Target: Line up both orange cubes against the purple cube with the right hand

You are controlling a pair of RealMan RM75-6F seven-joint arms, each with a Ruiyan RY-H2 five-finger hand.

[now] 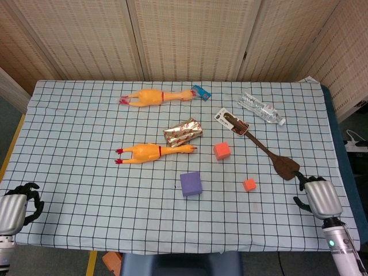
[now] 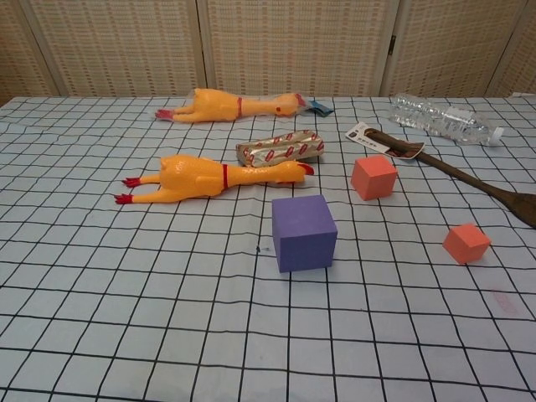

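The purple cube [image 1: 191, 184] [image 2: 303, 232] sits near the middle of the checked cloth. A larger orange cube [image 1: 222, 150] [image 2: 373, 177] lies behind it to the right, apart from it. A smaller orange cube [image 1: 249, 184] [image 2: 466, 243] lies further right, also apart. My right hand [image 1: 318, 195] shows only in the head view, at the cloth's front right edge, well right of the small cube. It holds nothing, and its dark fingers [image 1: 300, 180] bend down past the silver back. My left hand [image 1: 18, 208] hangs off the front left corner, fingers loosely bent and empty.
Two rubber chickens [image 1: 154, 152] [image 1: 155, 96] lie left of the cubes, with a foil packet [image 1: 183, 131] between them. A brown wooden spatula [image 1: 264, 148] runs diagonally just ahead of my right hand. A plastic bottle [image 1: 261, 109] lies at the back right.
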